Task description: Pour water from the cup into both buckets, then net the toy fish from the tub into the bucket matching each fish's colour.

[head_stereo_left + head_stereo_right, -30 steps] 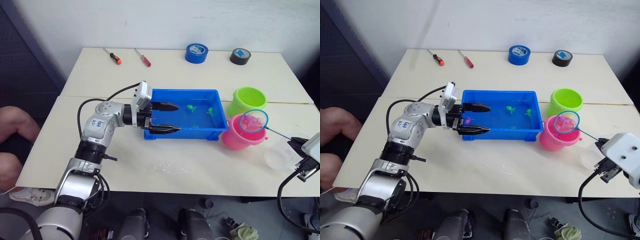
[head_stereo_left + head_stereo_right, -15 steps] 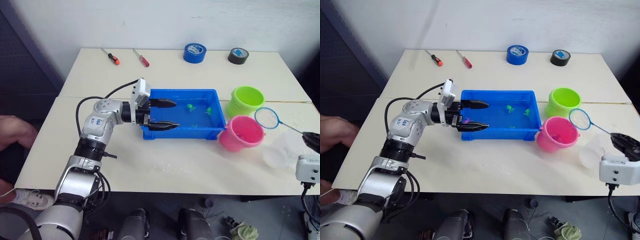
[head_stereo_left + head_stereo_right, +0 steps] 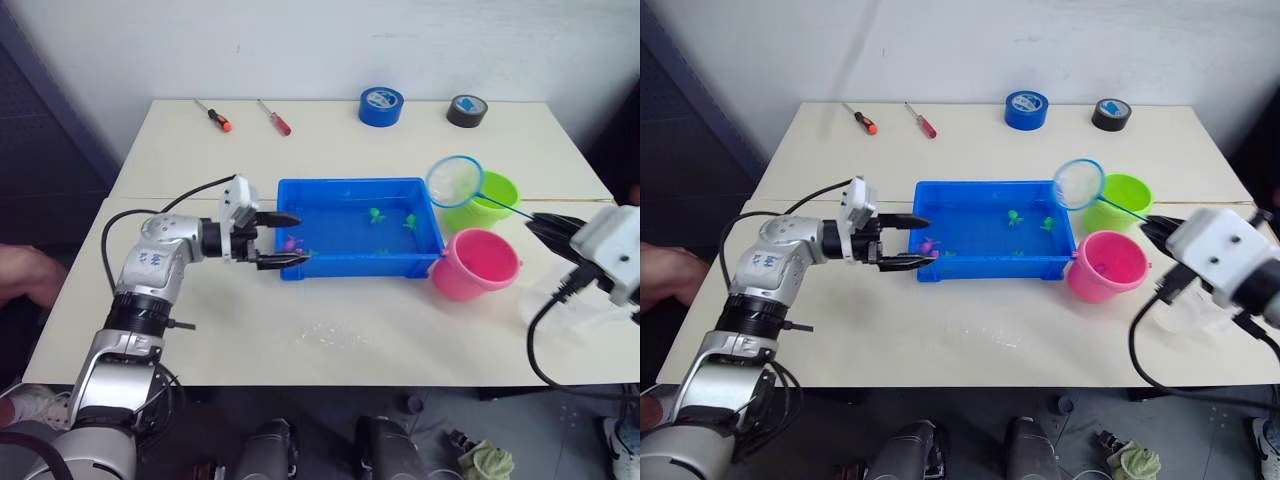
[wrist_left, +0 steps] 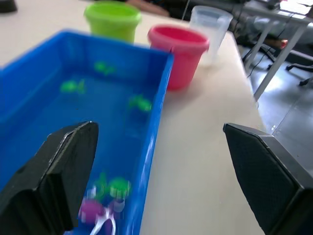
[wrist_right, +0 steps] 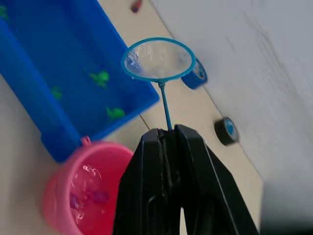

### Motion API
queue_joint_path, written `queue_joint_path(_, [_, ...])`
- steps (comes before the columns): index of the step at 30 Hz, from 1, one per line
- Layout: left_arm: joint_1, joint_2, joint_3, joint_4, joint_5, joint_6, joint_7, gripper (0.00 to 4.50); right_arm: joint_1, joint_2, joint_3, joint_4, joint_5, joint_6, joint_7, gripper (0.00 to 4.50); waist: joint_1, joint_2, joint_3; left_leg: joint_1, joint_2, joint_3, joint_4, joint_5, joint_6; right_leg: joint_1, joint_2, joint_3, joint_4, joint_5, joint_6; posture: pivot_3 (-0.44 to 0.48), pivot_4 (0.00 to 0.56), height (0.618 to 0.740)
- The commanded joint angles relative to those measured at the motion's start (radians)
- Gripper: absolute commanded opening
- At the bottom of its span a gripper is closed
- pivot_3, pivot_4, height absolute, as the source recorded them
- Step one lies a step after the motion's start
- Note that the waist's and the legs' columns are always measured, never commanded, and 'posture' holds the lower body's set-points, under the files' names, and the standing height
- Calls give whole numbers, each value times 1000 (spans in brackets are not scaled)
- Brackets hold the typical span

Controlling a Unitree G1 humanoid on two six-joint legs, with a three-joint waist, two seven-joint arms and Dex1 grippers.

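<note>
A: Where is the little round blue-rimmed net (image 3: 455,179) hanging?

B: Over the blue plastic tub's (image 3: 300,263) far corner. The right gripper (image 5: 168,142) is pinching its handle tight, probably aiming for fish.

A: And the left gripper (image 3: 287,240)?

B: Gaping wide above the tub's left end, holding nothing, moving away to the left.

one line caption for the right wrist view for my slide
Right hand holds the net above the blue tub's far corner, pink bucket below.

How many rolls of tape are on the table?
2. A blue roll and a black roll both lie near the table's far edge, the black one further to the right.
</note>
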Motion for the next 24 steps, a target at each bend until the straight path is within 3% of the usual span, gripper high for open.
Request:
queue_joint_path(1, [56,86,79,-130,-14,41,26,4465,-159,29,206,87,-17,48,31,0,4,0,0,-1,0,-1,0,0,0,-1,0,0,0,0,0,0,150,740])
queue_joint_path(6, [174,169,158,-289,-34,126,94,4465,-370,119,459,302,-89,6,124,0,11,0,0,-5,-1,-6,0,-1,-1,-2,-2,-5,1,0,0,0,150,740])
queue_joint_path(10, [260,203,221,-425,-69,207,140,4465,-468,183,573,465,-153,-88,187,0,10,0,0,-7,-2,-8,0,-1,0,-2,-2,-7,0,1,1,0,150,740])
queue_joint_path(18, [349,232,292,-541,-110,285,205,4465,-562,236,658,655,-232,-257,291,0,2,0,0,-6,-1,-8,1,-1,-1,-2,-1,-7,1,1,1,0,150,740])
queue_joint_path(24, [352,229,293,-551,-127,293,228,4465,-600,260,651,723,-271,-333,305,0,2,0,0,-6,-1,-8,1,-1,-2,-2,-1,-7,1,1,1,0,150,740])
